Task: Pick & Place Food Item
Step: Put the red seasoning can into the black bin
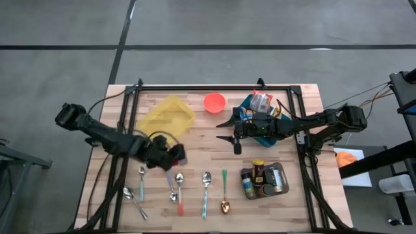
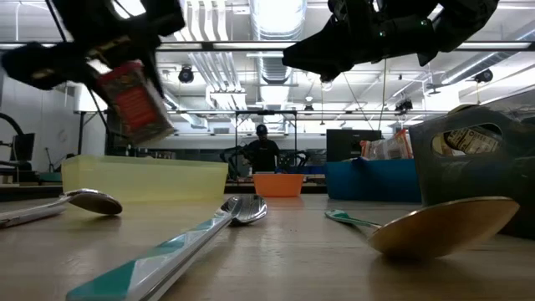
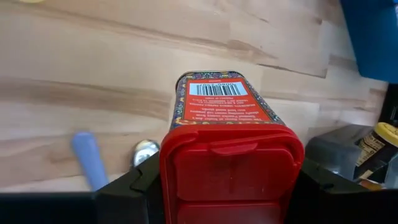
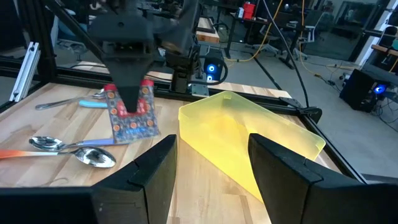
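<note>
— Red-lidded tin [image 3: 227,134], where is it?

— In the left claw [image 1: 174,156], clear of the worktop [image 1: 201,140], over the spoons [image 1: 180,188] toward the near left part. The fingers [image 3: 134,190] are closed on its two sides just below the lid, about half spread by the tin's width. In the low view the tin hangs tilted in the air.

— And the right claw [image 1: 229,131]?

— Near the middle of the worktop, just beside the blue bin [image 1: 263,133]. Its fingers [image 4: 152,171] stand partly apart with nothing between them, pointed toward the yellow bin [image 1: 166,116].

— Where is the yellow bin?

— Toward the far left corner, lying at an angle to the worktop's edges. An orange bowl [image 1: 214,102] sits near the far edge, between the two bins.

— Anything else on the worktop?

— A grey tray [image 1: 278,177] with jars toward the near right corner. The blue bin holds a packet [image 1: 261,101]. The spoons lie in a row along the near edge.

— Anyone in the room?

— One person [image 2: 262,150], far behind the worktop.
</note>
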### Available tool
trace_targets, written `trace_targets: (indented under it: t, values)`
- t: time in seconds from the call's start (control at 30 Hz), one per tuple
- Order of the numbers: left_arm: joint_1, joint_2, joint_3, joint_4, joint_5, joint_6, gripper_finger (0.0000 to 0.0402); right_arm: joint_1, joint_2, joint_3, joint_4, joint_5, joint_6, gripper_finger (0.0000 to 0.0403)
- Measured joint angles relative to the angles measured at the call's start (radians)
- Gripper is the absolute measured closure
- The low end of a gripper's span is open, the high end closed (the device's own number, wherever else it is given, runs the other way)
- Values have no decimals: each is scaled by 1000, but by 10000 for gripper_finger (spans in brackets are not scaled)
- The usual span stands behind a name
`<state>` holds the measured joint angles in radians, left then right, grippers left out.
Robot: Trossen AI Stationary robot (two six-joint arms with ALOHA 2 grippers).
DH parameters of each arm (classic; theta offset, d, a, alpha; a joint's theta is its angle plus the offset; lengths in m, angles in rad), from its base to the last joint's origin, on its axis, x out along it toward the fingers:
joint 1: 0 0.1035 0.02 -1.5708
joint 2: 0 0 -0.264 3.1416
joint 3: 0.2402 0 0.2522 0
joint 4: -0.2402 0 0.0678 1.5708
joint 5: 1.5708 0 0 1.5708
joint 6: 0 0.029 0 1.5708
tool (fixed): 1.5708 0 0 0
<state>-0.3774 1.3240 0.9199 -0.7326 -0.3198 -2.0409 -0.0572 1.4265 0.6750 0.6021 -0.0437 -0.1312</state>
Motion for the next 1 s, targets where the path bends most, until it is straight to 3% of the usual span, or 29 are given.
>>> trace_targets:
  t: [0.17,0.5,0.7,1.0]
  values:
    - [135,42,0,109,104,177,193,0,0,0,0,0,0,207]
    - [296,207,0,402,237,443,193,0,0,0,0,0,0,207]
    - [340,290,49,391,331,465,192,0,0,0,0,0,0,207]
    - [366,444,207,290,312,445,192,0,0,0,0,0,0,207]
